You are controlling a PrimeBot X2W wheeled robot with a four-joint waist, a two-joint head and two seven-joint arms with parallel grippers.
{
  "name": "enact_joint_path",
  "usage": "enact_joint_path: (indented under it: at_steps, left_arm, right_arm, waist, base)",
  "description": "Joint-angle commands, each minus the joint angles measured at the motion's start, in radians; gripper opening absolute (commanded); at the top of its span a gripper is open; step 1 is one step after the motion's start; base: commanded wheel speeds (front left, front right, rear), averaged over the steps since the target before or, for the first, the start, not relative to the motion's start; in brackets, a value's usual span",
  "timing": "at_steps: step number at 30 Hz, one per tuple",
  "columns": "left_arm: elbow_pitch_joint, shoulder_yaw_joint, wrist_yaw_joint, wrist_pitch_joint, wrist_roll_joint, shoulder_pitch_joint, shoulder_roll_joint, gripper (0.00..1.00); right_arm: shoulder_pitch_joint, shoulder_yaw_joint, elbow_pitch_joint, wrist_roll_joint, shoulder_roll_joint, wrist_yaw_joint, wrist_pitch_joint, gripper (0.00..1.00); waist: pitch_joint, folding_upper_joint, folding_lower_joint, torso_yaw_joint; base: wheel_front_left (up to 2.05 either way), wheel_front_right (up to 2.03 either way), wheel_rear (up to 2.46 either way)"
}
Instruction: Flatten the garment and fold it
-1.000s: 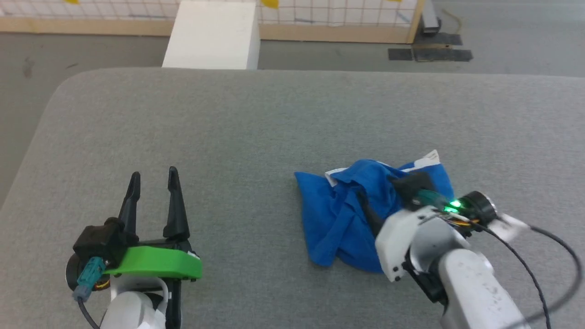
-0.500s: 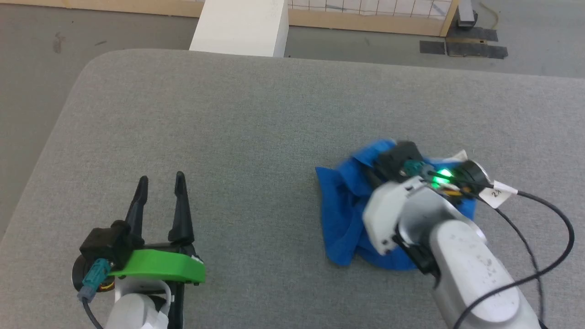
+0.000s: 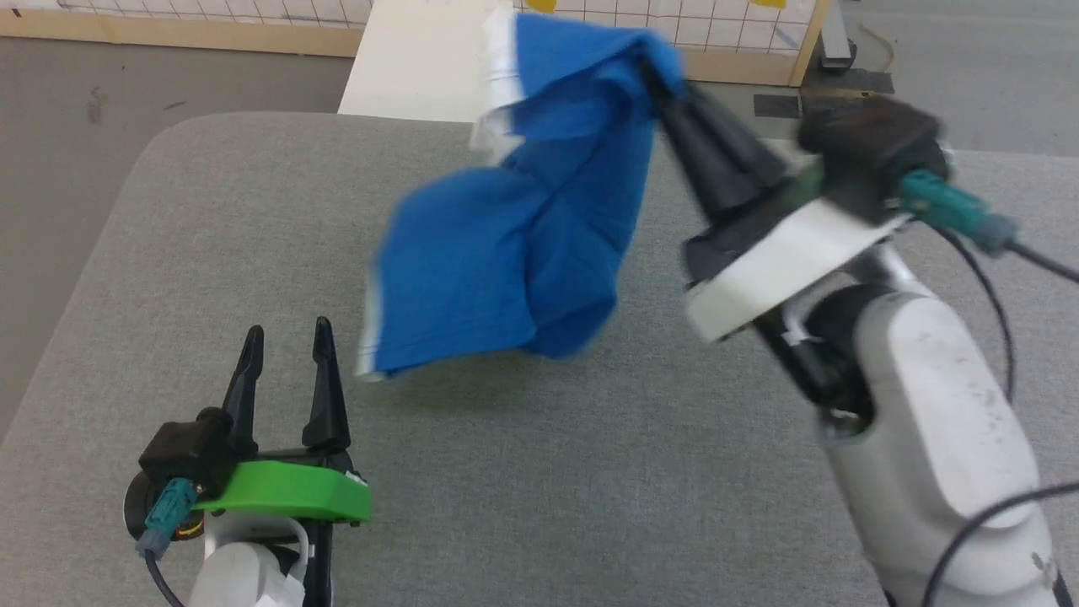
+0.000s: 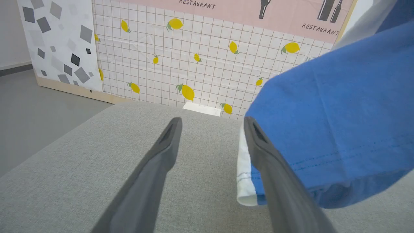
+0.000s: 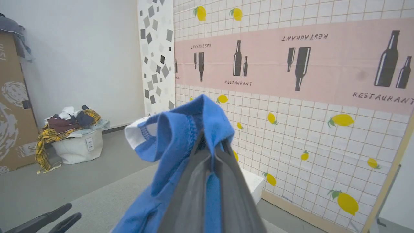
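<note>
The bright blue garment (image 3: 514, 244) hangs in the air above the grey table (image 3: 253, 219), pinched at its top by my right gripper (image 3: 666, 84), which is shut on the fabric. A white edge band (image 3: 368, 324) runs down its lower left side. In the right wrist view the blue cloth (image 5: 181, 136) wraps over the closed fingertips. My left gripper (image 3: 287, 333) rests low at the front left, open and empty. In the left wrist view the garment's white-banded corner (image 4: 247, 181) hangs just behind my right finger (image 4: 268, 161).
A white block (image 3: 413, 59) stands beyond the table's far edge. Behind it is a lemon-print wall panel (image 4: 194, 64). A basket of clothes (image 5: 72, 136) sits on the floor far off. The table's left edge (image 3: 76, 278) is close to my left arm.
My right gripper has lifted the garment off the table, up and towards the far left; the cloth now hangs open and swinging. The head camera has shifted. The left gripper has stayed put.
</note>
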Motion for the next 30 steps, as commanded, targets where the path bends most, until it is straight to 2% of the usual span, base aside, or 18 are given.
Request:
enact_joint_path:
  at_steps: [1, 5, 10, 11, 12, 13, 16, 19, 21, 23, 26, 30]
  left_arm:
    - [0.001, 0.003, -0.008, -0.004, 0.014, 0.000, -0.004, 1.00]
    - [0.005, 0.003, -0.011, -0.004, 0.013, 0.005, -0.005, 1.00]
    - [0.013, -0.001, -0.014, -0.004, 0.015, 0.002, -0.005, 1.00]
    - [0.016, -0.005, -0.015, -0.004, 0.015, 0.000, -0.005, 1.00]
    - [0.019, -0.008, -0.016, -0.004, 0.015, -0.003, -0.005, 1.00]
    - [0.021, -0.012, -0.016, -0.004, 0.016, -0.005, -0.005, 1.00]
    - [0.024, -0.017, -0.016, -0.004, 0.018, -0.001, -0.005, 1.00]
    - [0.026, -0.020, -0.017, -0.004, 0.017, 0.004, -0.005, 1.00]
    - [0.026, -0.021, -0.019, -0.004, 0.015, 0.008, -0.005, 1.00]
    - [0.025, -0.020, -0.019, -0.004, 0.014, 0.012, -0.005, 1.00]
    - [0.020, -0.016, -0.019, -0.004, 0.011, 0.009, -0.005, 1.00]
    - [0.019, -0.017, -0.020, -0.004, 0.006, -0.016, -0.005, 1.00]
  right_arm:
    - [0.049, -0.054, 0.019, -0.028, -0.002, -0.002, 0.009, 0.00]
    - [0.146, -0.232, 0.131, -0.156, -0.002, -0.002, 0.065, 0.00]
    - [0.212, -0.412, 0.310, -0.254, -0.002, -0.002, 0.084, 0.00]
    - [0.220, -0.450, 0.343, -0.276, -0.002, -0.002, 0.080, 0.17]
    - [0.225, -0.480, 0.367, -0.280, -0.002, -0.002, 0.078, 0.82]
    - [0.229, -0.512, 0.388, -0.279, -0.002, -0.002, 0.069, 1.00]
    - [0.262, -0.555, 0.391, -0.260, -0.002, -0.002, 0.009, 1.00]
    - [0.320, -0.509, 0.323, -0.232, -0.002, -0.002, -0.028, 1.00]
    - [0.377, -0.431, 0.243, -0.205, -0.002, -0.002, -0.035, 1.00]
    - [0.447, -0.309, 0.146, -0.176, -0.002, -0.002, -0.013, 1.00]
    - [0.551, -0.112, 0.028, -0.161, -0.003, -0.002, 0.086, 1.00]
    - [0.610, 0.053, -0.002, -0.201, -0.040, -0.002, 0.192, 1.00]
  waist:
    - [0.000, 0.0000, 0.0000, -0.001]
    - [0.003, 0.0000, 0.0000, -0.006]
    - [0.010, 0.0000, 0.0000, -0.018]
    - [0.010, 0.0000, 0.0000, -0.020]
    - [0.009, 0.0000, 0.0000, -0.020]
    - [0.008, 0.0000, 0.0000, -0.021]
    - [-0.001, 0.0000, 0.0000, -0.027]
    - [-0.009, 0.0000, 0.0000, -0.026]
    - [-0.013, 0.0000, 0.0000, -0.025]
    - [-0.014, 0.0000, 0.0000, -0.024]
    - [0.000, 0.0000, 0.0000, -0.022]
    - [0.032, 0.0000, 0.0000, -0.010]
  base:
    - [0.00, 0.00, 0.00]
    - [0.00, 0.00, 0.00]
    - [0.00, 0.00, 0.00]
    - [0.00, 0.00, 0.00]
    - [0.00, 0.00, 0.00]
    - [0.00, 0.00, 0.00]
    - [0.00, 0.00, 0.00]
    - [0.00, 0.00, 0.00]
    - [0.00, 0.00, 0.00]
    - [0.00, 0.00, 0.00]
    - [0.00, 0.00, 0.00]
    - [0.00, 0.00, 0.00]
